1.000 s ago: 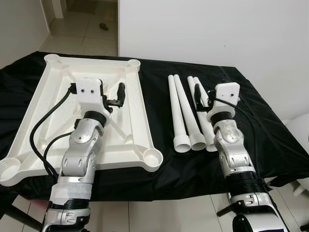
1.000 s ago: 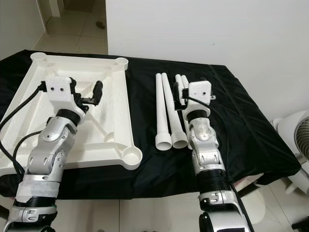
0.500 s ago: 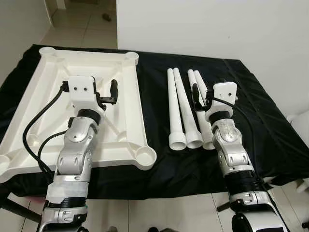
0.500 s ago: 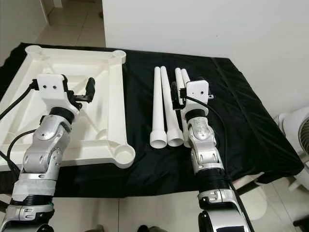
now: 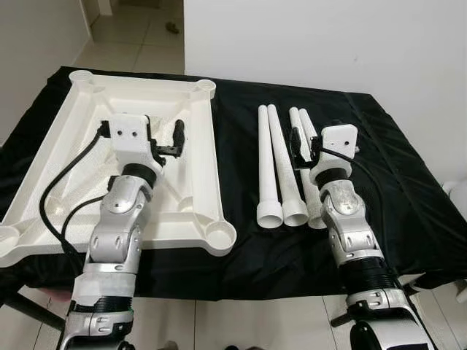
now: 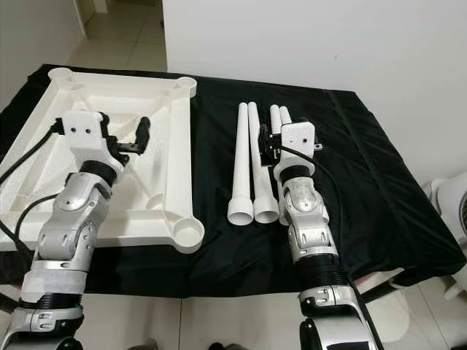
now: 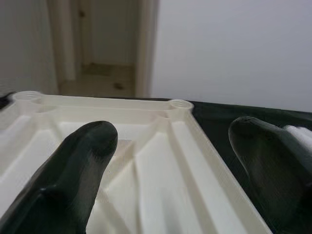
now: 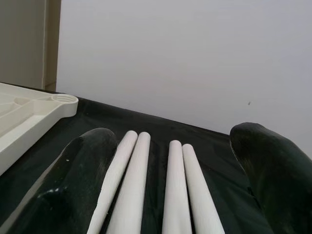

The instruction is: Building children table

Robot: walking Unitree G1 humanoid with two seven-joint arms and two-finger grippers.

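Observation:
A white plastic table top [image 5: 55, 168] lies upside down on the left of the black cloth, with a round leg socket [image 5: 221, 235] at each corner. Several white tapered legs [image 5: 271, 168] lie side by side in the middle, wide ends toward me. My left gripper [image 5: 166, 138] hovers over the underside of the table top [image 7: 161, 165], open and holding nothing. My right gripper [image 5: 310, 142] is just above the right-hand legs [image 8: 131, 180], open, its fingers [image 8: 83, 170] spread apart.
The black cloth [image 5: 394, 182] covers the work table, whose front edge is near my body. A white wall [image 5: 328, 36] stands close behind, and a doorway with tiled floor [image 5: 146, 29] opens at the back left. A white fan [image 6: 456, 204] is at the right.
The head view has shifted only slightly. Both grippers stay open in the same places over the table top and the legs.

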